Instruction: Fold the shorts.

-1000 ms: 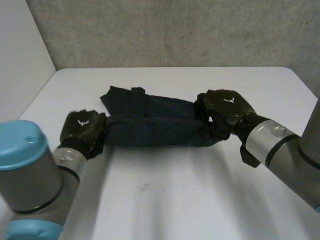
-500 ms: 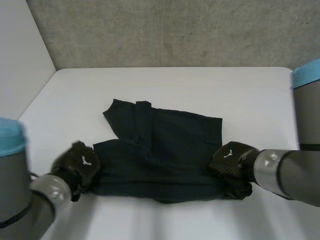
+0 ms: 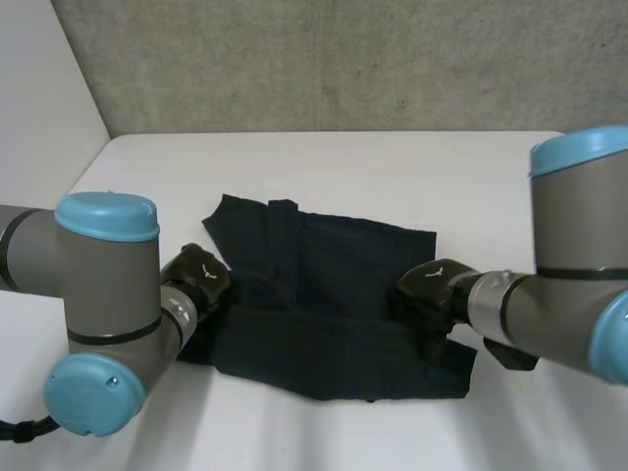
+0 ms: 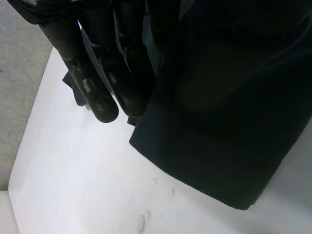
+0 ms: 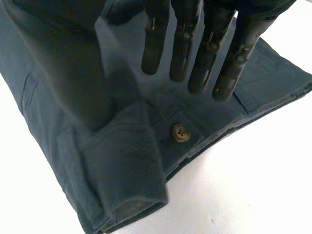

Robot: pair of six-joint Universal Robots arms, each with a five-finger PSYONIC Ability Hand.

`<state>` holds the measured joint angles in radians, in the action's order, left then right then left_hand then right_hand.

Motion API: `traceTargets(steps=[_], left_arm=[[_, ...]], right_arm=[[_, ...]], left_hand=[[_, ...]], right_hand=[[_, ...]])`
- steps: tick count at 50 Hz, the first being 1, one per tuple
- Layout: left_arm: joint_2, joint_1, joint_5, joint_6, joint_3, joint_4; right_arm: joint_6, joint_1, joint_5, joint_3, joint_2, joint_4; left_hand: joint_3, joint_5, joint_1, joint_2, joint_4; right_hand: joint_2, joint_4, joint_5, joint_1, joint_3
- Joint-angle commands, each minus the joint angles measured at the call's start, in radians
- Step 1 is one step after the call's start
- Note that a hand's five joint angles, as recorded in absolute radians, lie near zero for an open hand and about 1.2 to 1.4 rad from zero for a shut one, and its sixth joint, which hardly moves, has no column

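White table (image 3: 324, 167) meets grey speckled wall (image 3: 343, 59); dark shorts (image 3: 334, 294) lie on it.

Dark shorts (image 3: 334, 294) on white table (image 3: 392, 167)

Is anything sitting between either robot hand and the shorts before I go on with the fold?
Nothing visible is in the way. The left robot hand is at the hemmed edge of the shorts, and the right robot hand is over the cloth near the button, both with straight fingers. Nothing else lies on the shorts.
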<state>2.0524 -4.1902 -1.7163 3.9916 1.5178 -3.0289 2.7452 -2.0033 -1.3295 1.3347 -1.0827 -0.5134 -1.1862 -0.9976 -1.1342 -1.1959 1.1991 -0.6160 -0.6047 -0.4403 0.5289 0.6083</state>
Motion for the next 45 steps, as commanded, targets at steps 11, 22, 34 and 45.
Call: traceTargets(steps=[11, 22, 34, 45], left_arm=[[-0.040, -0.016, -0.003, 0.000, 0.045, -0.002], [-0.031, -0.027, 0.001, -0.002, 0.035, -0.008], [0.035, -0.044, 0.014, -0.002, -0.037, -0.060], [0.057, -0.060, 0.001, -0.075, -0.510, -0.448]], right_arm=[[0.122, 0.098, 0.158, -0.002, 0.020, -0.140], [0.140, 0.089, 0.171, 0.052, 0.014, -0.134], [-0.097, 0.077, 0.043, -0.032, 0.013, 0.100], [-0.190, -0.015, -0.062, -0.328, 0.030, 0.652]], left_hand=[[-0.210, -0.224, -0.262, -0.200, 0.197], [-0.210, -0.224, -0.262, -0.200, 0.197], [-0.210, -0.224, -0.262, -0.200, 0.197], [-0.210, -0.224, -0.262, -0.200, 0.197]], right_hand=[[0.067, 0.056, 0.066, 0.020, -0.059], [-0.169, -0.180, -0.170, 0.256, 0.177], [-0.780, -0.792, -0.781, 0.867, 0.788], [-0.780, -0.792, -0.781, 0.867, 0.788]])
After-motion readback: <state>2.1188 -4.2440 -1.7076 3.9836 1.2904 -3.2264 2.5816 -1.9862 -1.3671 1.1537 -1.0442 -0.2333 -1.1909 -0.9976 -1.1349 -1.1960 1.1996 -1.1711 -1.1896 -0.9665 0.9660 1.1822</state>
